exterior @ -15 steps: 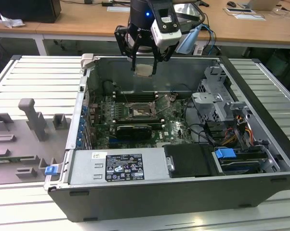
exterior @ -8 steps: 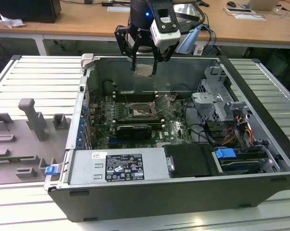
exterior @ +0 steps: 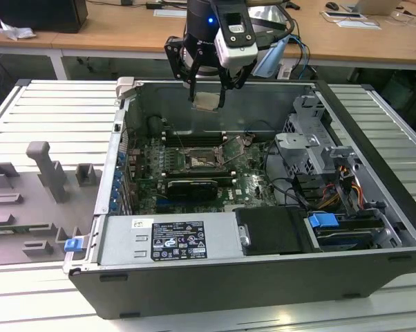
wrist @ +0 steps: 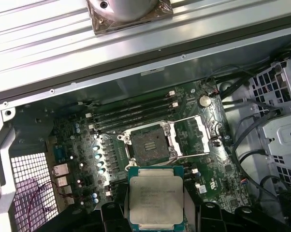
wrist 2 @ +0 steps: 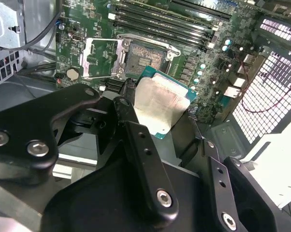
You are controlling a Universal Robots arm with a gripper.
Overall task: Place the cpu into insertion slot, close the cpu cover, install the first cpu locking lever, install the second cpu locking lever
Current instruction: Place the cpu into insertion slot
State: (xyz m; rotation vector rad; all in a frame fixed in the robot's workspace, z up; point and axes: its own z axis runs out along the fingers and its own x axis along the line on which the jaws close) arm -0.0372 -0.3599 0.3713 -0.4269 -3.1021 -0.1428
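My gripper (exterior: 207,95) hangs above the open computer case, shut on the cpu (exterior: 207,102). The chip sits flat between the black fingers (wrist: 111,212), its silver top (wrist: 156,198) showing in the first wrist view. It shows again as the cpu (wrist 2: 160,104) in the second wrist view. Below on the green board, the insertion slot (wrist: 148,141) lies bare with its dark centre exposed. The cpu cover (wrist: 196,135) is swung open beside it. The chip is well above the insertion slot (exterior: 202,159), apart from it.
Long black memory slots (wrist: 131,111) run beside the socket. The case walls (exterior: 215,283), power supply (exterior: 170,238) and drive cage (exterior: 312,149) with cables ring the board. A grey fixture (exterior: 45,169) stands at the exterior view's left.
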